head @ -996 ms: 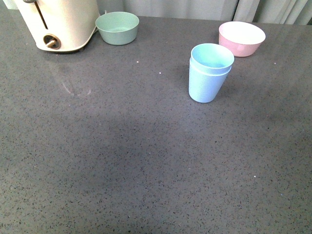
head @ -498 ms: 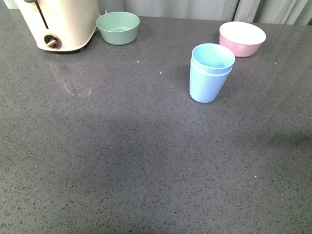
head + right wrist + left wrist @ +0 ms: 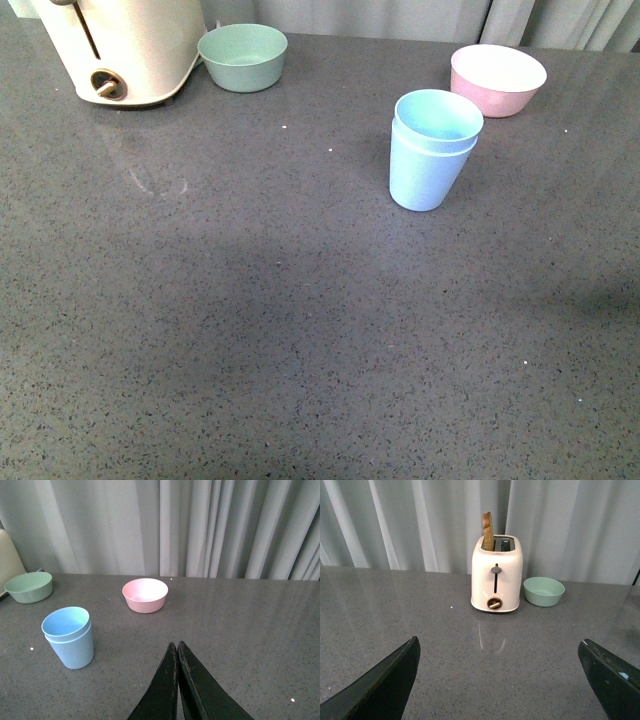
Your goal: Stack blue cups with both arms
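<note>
The two blue cups (image 3: 430,150) stand nested one inside the other, upright on the grey counter, right of centre in the front view. They also show in the right wrist view (image 3: 68,636). Neither arm shows in the front view. My right gripper (image 3: 176,645) is shut and empty, high over the counter, well apart from the cups. My left gripper (image 3: 497,645) is open and empty, its black fingers (image 3: 385,685) wide apart, facing the toaster. The cups are out of the left wrist view.
A cream toaster (image 3: 120,50) with a slice in it stands at the back left, also in the left wrist view (image 3: 497,575). A green bowl (image 3: 242,57) sits beside it. A pink bowl (image 3: 497,78) sits behind the cups. Curtains hang behind the counter.
The front view has shifted very slightly. A faint shadow on the counter at the right edge has moved toward the front. The stacked cups have not moved.
</note>
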Available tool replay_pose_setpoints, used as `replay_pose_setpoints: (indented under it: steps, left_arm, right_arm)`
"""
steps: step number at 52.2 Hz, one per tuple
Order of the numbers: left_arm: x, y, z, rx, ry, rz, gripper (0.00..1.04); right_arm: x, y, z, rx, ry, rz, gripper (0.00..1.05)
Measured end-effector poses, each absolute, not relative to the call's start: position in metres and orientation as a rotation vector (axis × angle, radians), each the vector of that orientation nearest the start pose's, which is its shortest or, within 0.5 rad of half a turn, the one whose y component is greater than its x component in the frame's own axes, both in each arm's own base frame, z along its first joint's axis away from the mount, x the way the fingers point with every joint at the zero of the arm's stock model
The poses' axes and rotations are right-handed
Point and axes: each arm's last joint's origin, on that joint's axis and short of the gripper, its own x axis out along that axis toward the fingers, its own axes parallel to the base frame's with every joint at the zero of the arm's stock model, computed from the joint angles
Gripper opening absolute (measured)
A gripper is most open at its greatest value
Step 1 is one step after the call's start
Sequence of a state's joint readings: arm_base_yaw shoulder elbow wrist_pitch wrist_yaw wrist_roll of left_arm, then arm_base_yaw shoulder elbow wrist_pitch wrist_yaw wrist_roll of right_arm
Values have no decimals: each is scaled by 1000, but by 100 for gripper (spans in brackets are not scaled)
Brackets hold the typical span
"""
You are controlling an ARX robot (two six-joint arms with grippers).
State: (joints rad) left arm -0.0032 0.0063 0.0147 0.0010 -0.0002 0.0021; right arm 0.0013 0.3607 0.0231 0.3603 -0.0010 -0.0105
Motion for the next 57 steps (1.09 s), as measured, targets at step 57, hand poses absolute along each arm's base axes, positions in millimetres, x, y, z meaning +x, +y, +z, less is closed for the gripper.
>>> replay_pose_setpoints:
  steps: [57]
  left_arm:
    - [97,0,168,2,-9,-3,96]
  right_arm:
    - [97,0,171,-10,-20,1,5]
